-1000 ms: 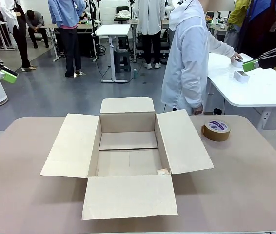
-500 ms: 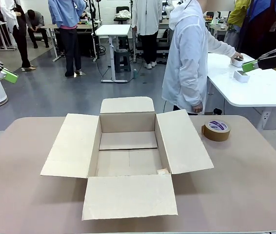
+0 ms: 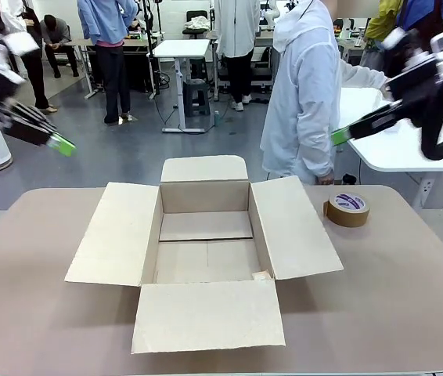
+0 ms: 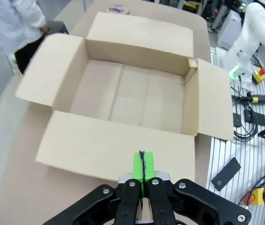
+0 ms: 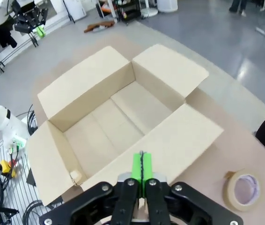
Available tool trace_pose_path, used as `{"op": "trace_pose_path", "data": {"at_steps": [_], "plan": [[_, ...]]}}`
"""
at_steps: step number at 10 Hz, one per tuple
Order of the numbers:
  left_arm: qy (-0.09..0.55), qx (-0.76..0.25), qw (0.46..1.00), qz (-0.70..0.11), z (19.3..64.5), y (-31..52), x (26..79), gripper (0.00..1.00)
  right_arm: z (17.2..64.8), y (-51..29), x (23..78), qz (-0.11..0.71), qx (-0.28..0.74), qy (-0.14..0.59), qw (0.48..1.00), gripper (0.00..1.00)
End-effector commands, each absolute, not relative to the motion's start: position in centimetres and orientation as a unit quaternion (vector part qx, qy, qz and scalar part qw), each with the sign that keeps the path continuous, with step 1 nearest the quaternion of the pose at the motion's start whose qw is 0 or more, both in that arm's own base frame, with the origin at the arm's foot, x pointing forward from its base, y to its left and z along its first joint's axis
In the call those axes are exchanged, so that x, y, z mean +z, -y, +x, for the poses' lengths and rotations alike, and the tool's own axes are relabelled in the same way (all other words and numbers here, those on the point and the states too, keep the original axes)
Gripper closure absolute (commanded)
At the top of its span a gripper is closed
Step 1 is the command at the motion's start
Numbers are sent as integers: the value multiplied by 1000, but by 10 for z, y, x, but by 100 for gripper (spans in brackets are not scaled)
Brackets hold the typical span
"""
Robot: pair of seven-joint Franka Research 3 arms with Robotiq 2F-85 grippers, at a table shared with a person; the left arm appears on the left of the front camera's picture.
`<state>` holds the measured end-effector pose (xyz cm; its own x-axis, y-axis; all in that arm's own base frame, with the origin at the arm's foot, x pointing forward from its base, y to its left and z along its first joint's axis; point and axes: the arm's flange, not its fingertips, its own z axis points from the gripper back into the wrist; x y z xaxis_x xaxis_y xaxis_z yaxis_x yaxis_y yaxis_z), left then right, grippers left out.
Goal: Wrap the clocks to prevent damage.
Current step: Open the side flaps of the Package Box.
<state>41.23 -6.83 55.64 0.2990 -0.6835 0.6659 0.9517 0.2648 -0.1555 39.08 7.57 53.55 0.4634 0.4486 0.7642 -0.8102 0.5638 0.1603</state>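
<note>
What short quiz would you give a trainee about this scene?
1. True or false: the carton has all four flaps open.
2. Where is the tape roll? A: inside the carton. B: on the table, right of the carton. C: in a person's hand.
3. Fill in: the left end effector and the right end effector both hang in the air with jaws ____.
Key: 1 true; 2 B; 3 shut.
</note>
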Motion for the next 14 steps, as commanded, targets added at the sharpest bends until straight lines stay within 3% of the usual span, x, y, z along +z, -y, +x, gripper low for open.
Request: {"op": "trace_pose_path", "data": {"at_steps": [1, 4, 6, 7, 12, 14], "plan": [[194, -511, 794, -266, 435, 104, 533, 100, 402, -104, 513, 238, 363, 308, 847, 100], [150, -465, 849, -200, 439, 156, 498, 100, 405, -141, 479, 181, 323, 268, 889, 100], [121, -478, 851, -178, 433, 170, 484, 100, 397, -149, 477, 160, 340, 243, 894, 100], [156, -477, 840, -207, 442, 161, 490, 100, 407, -141, 473, 182, 334, 272, 884, 100], [156, -477, 840, -207, 442, 161, 490, 100, 407, -141, 473, 182, 334, 272, 884, 100], [155, -429, 870, -187, 441, 170, 492, 100, 406, -140, 475, 190, 330, 268, 885, 99]]}}
